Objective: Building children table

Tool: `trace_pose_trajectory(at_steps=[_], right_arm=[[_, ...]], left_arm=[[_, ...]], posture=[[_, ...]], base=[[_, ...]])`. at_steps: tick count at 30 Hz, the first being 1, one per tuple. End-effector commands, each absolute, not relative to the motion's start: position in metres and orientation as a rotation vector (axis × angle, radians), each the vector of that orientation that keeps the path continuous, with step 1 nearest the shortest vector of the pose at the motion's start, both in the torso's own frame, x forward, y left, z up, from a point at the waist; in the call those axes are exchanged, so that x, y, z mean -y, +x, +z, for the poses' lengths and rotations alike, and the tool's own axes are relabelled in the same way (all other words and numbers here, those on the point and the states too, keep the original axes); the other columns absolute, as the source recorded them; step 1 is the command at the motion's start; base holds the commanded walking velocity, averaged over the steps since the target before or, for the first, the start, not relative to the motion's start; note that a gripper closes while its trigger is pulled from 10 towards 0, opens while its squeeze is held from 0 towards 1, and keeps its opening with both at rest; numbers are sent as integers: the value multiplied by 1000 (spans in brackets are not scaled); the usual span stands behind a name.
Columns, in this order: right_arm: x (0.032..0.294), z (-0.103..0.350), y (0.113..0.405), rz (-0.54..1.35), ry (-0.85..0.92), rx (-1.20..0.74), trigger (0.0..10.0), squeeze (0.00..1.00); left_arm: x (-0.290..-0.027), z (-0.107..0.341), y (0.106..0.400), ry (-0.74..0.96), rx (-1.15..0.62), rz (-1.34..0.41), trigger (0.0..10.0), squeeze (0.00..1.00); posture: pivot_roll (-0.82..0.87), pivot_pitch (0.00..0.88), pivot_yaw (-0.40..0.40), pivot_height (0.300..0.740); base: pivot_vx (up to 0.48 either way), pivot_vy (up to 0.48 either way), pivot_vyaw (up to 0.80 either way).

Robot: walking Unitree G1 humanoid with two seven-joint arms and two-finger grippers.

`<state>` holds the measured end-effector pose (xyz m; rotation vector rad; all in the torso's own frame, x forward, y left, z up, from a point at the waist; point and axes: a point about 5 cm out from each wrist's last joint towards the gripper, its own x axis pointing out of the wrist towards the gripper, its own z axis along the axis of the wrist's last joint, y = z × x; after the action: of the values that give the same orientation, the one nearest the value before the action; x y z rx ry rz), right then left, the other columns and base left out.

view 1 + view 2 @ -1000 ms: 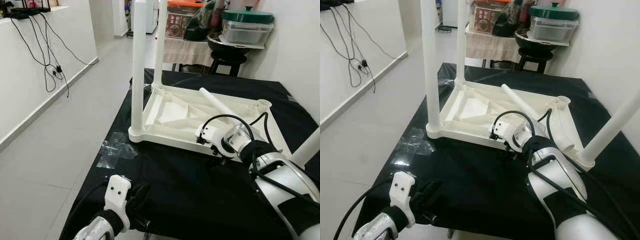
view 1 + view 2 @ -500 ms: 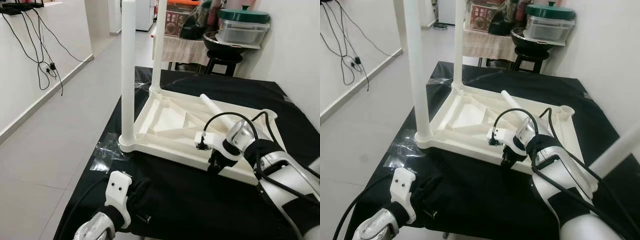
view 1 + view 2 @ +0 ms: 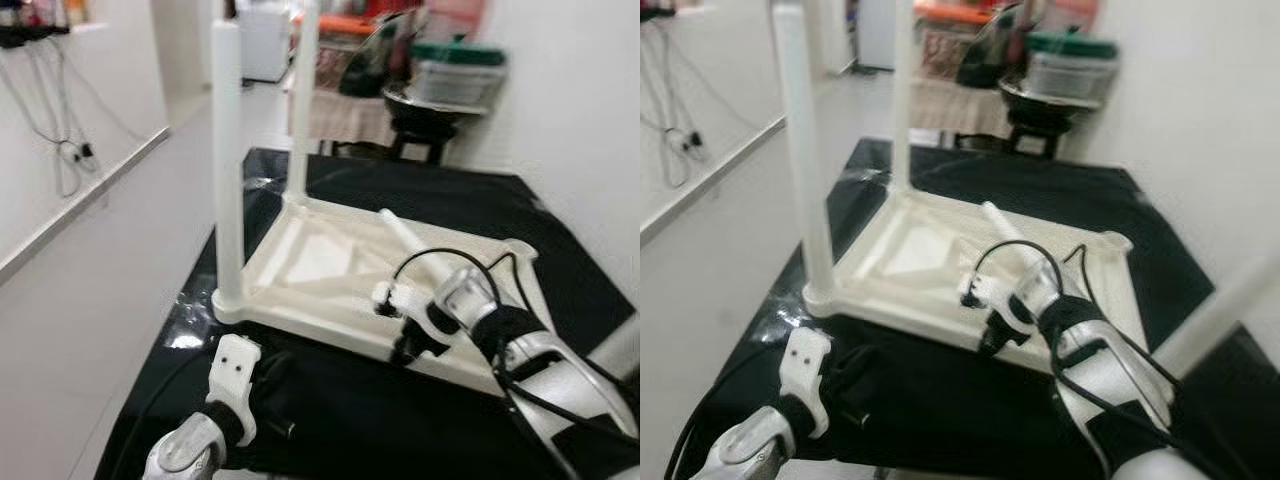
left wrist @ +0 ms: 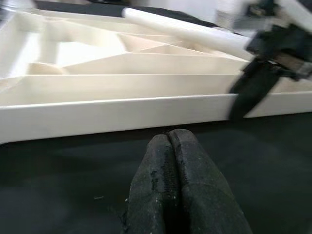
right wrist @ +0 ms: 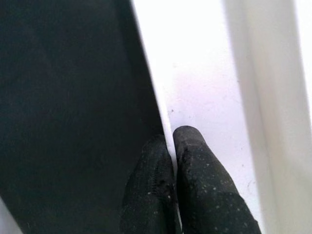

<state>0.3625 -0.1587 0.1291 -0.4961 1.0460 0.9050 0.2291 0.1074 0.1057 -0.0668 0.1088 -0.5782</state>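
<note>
Gripping the tabletop rim.
Right gripper [image 3: 408, 345] pinched onto tabletop [image 3: 330, 262] near rim; left gripper [image 4: 178, 187] closed, empty, just beside it.

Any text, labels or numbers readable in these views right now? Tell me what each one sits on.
None can be read.
Box on the far covered table: it bears print, but it is too blurred to read.
Table top, its legs and the loose leg: plain white, no markings visible.
Left gripper and right gripper: no lettering visible on the fingers.
</note>
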Motion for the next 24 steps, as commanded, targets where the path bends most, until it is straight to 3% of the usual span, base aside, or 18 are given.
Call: trace_pose_trajectory(at_steps=[1, 2, 5, 8, 10, 13, 14, 17, 18, 20, 21, 23, 24], right_arm=[[148, 116, 359, 775, -242, -1038, 0, 0], [138, 121, 363, 727, -148, -997, 0, 0], [132, 124, 364, 709, -95, -975, 0, 0], [102, 132, 363, 720, 5, -912, 392, 0], [81, 137, 362, 736, 35, -873, 1451, 0], [73, 138, 362, 737, 44, -857, 1529, 0], [59, 141, 365, 672, 58, -813, 2784, 0], [55, 141, 366, 641, 69, -799, 2784, 0], [49, 143, 369, 589, 82, -765, 4863, 0], [49, 143, 369, 589, 82, -765, 4863, 0], [42, 145, 371, 522, 92, -721, 7412, 0], [42, 145, 371, 522, 92, -721, 7412, 0], [37, 147, 373, 423, 21, -631, 10000, 0]], left_arm=[[-108, 103, 230, -57, -115, -585, 10000, 0], [-109, 103, 231, -55, -116, -586, 10000, 0], [-109, 103, 231, -53, -116, -587, 10000, 0], [-110, 102, 233, -47, -116, -590, 10000, 0], [-111, 102, 234, -41, -115, -590, 10000, 0], [-111, 102, 234, -39, -115, -590, 10000, 0], [-112, 102, 235, -35, -114, -590, 10000, 0], [-112, 102, 236, -34, -114, -590, 10000, 0], [-112, 102, 236, -33, -114, -591, 10000, 0], [-112, 102, 236, -33, -114, -591, 10000, 0], [-112, 102, 236, -31, -114, -592, 10000, 0], [-112, 102, 236, -31, -114, -592, 10000, 0], [-112, 101, 237, -29, -113, -593, 10000, 0]], posture=[[49, 0, -79, 740], [50, 0, -79, 740], [50, 0, -79, 740], [51, 0, -74, 740], [56, 0, -74, 740], [56, 0, -73, 740], [58, 0, -73, 740], [57, 0, -73, 740], [57, 0, -72, 740], [57, 0, -72, 740], [58, 0, -72, 740], [58, 0, -72, 740], [61, 0, -71, 740]], base=[[0, 0, 0], [0, 0, 0], [0, 0, 0], [0, 0, 0], [0, 0, 0], [0, 0, 0], [0, 0, 0], [0, 0, 0], [0, 0, 0], [0, 0, 0], [0, 0, 0], [0, 0, 0], [0, 0, 0]])
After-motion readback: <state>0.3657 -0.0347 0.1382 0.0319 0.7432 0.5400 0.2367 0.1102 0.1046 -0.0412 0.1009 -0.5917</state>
